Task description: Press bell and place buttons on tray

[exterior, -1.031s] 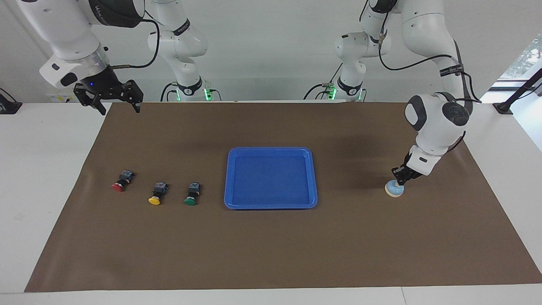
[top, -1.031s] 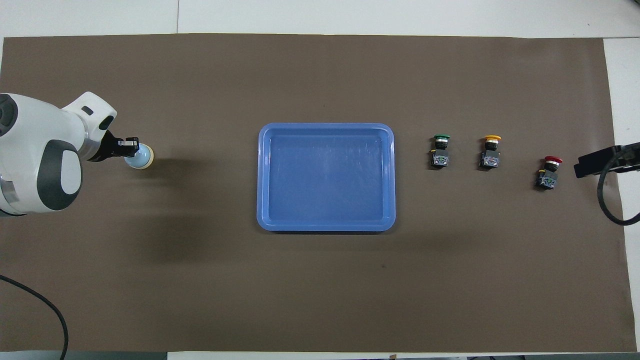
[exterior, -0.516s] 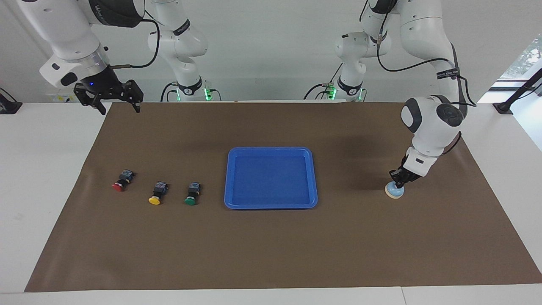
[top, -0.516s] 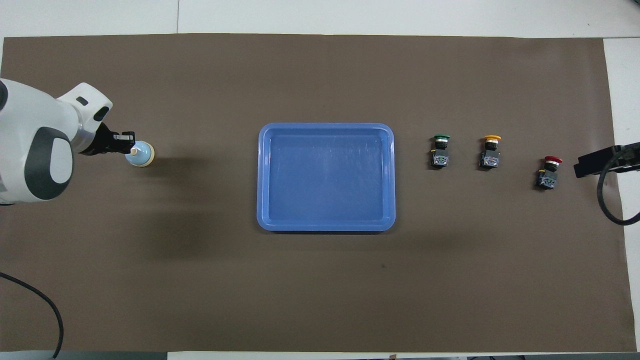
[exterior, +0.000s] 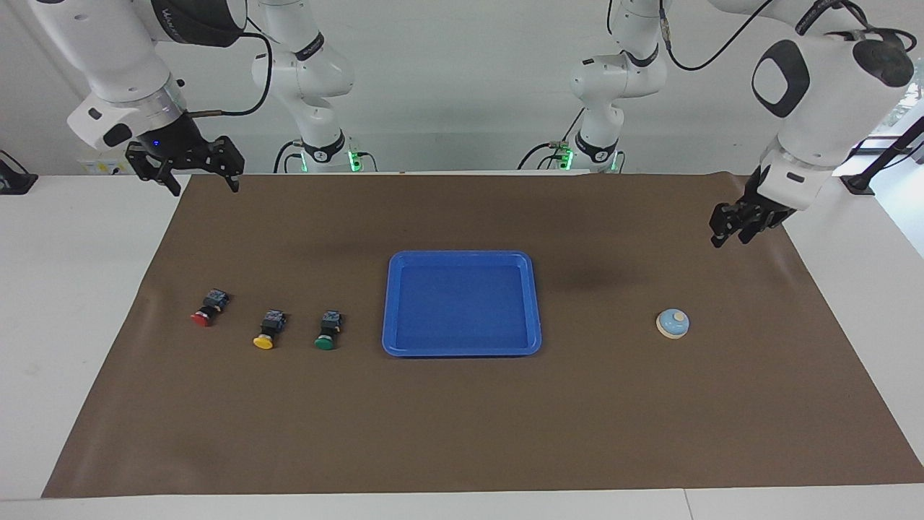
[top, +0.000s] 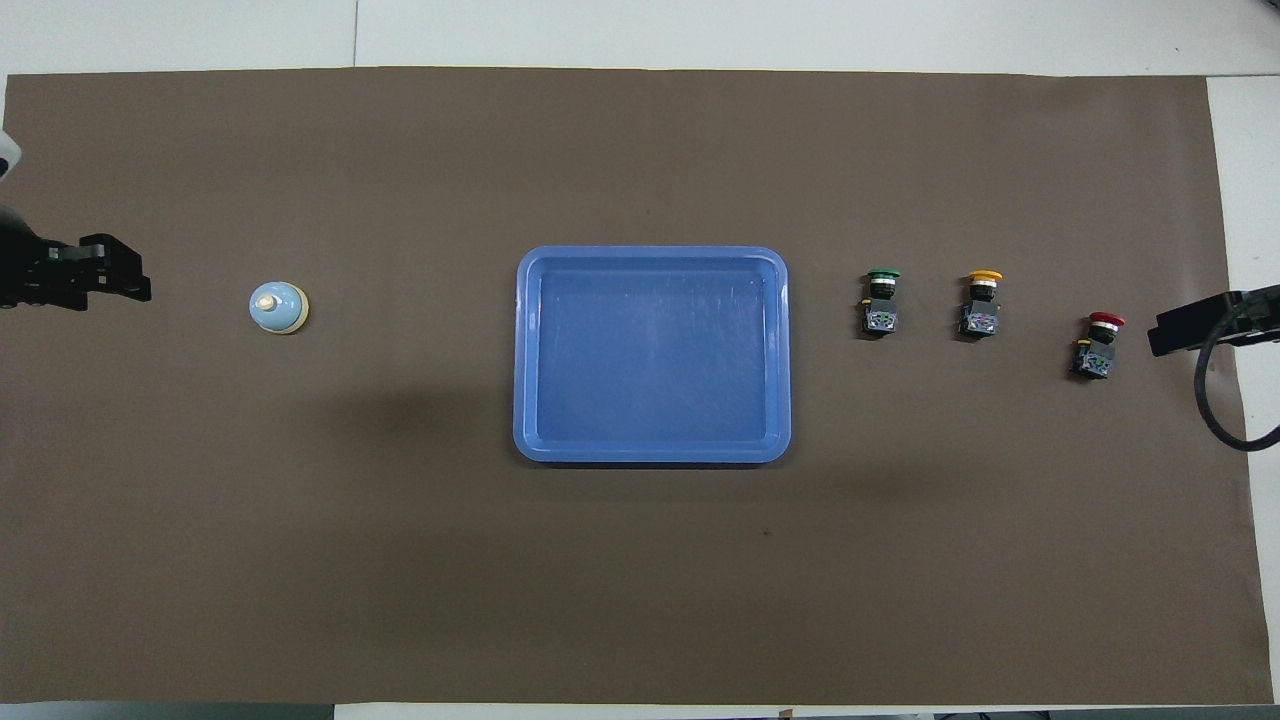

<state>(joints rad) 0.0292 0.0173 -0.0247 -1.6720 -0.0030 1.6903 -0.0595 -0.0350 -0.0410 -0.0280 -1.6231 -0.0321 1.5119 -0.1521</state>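
The light-blue bell (exterior: 673,323) (top: 278,308) stands alone on the brown mat toward the left arm's end. My left gripper (exterior: 730,238) (top: 120,285) hangs open and empty in the air over the mat's edge beside the bell, clear of it. The blue tray (exterior: 462,254) (top: 650,252) lies mid-table with nothing in it. Red (exterior: 202,315) (top: 1098,345), yellow (exterior: 265,339) (top: 982,300) and green (exterior: 325,341) (top: 881,300) buttons lie in a row between the tray and the right arm's end. My right gripper (exterior: 206,189) (top: 1195,325) waits open above the mat's edge.
A brown mat (exterior: 462,433) covers most of the white table (exterior: 72,303). Black cables hang from both arms, and one loops over the mat's edge (top: 1225,420) at the right arm's end.
My left gripper has lifted off the bell, risen and swung back toward the mat's edge, its fingers parting. The bell stays where it was. The right arm has not moved.
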